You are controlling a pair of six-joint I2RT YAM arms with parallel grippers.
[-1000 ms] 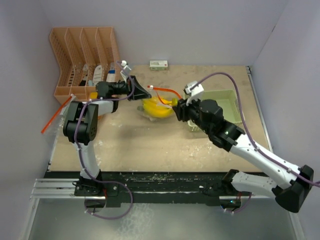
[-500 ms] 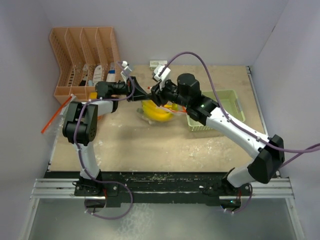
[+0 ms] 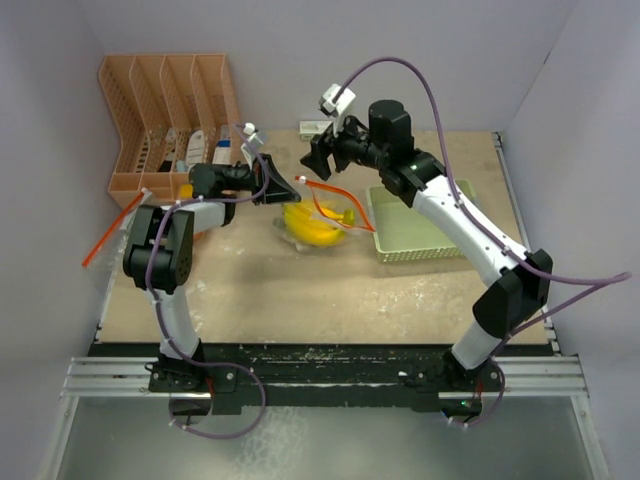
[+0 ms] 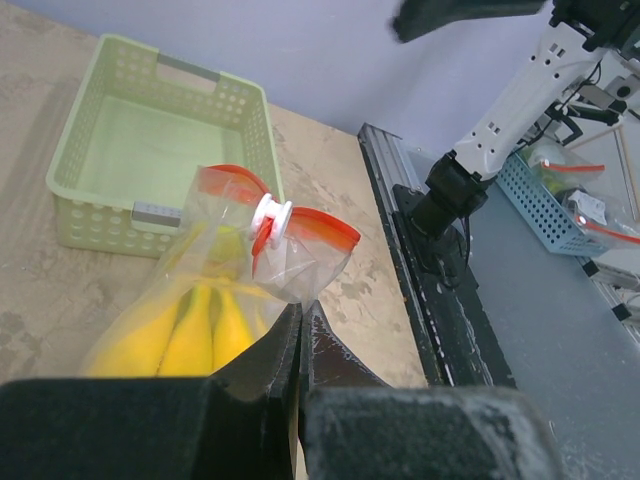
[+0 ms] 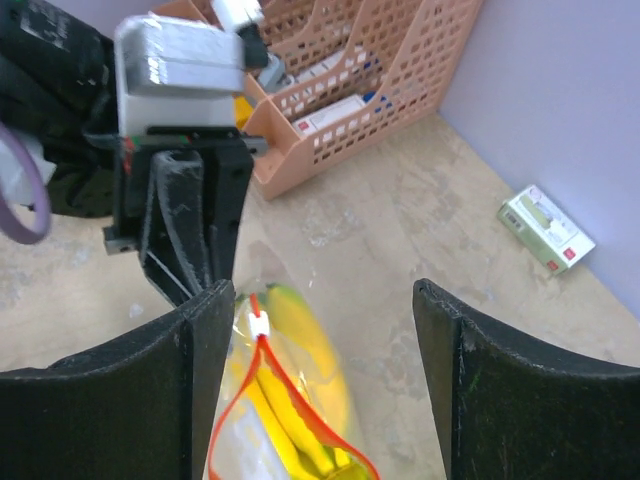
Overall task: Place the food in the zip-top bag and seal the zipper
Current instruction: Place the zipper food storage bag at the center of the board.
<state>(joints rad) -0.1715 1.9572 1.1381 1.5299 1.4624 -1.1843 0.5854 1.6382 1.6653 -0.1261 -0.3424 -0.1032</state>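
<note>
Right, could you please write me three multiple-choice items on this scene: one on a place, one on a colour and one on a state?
1. Where are the bananas?
A. in the green basket
B. inside the zip-top bag
C. in the orange file rack

2. What colour is the bag's zipper strip?
A. blue
B. red-orange
C. black

3. How is the right pincer?
A. open and empty
B. shut on the bag
C. shut on a banana

Answers:
1 B, the yellow fruit shows through the clear plastic.
2 B, the strip along the mouth is red-orange.
3 A, its fingers stand wide apart, gripping nothing.
</note>
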